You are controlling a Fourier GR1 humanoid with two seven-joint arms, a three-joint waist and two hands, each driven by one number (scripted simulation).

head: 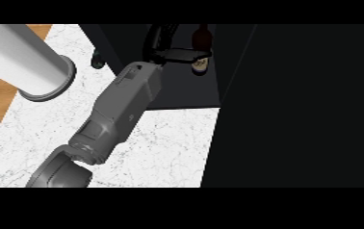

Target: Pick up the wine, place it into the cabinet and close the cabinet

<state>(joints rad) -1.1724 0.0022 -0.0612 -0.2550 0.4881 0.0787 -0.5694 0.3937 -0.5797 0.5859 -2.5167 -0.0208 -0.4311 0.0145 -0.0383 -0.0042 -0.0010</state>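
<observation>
White marbled counter (pixel 171 146) with wood-brown strip (pixel 8 98) along its left.

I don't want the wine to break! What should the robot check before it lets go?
1. Wine bottle inside the cabinet: ok.
2. Robot hand open beside the bottle: ok.
3. Bottle resting on the cabinet's floor: cannot tell, too dark.
4. Cabinet door open, clear of the forearm: ok.
5. Cabinet closed: not ok, not yet done.

Wine (pixel 202 36) inside cabinet (pixel 192 92) on counter (pixel 167 144)
</observation>
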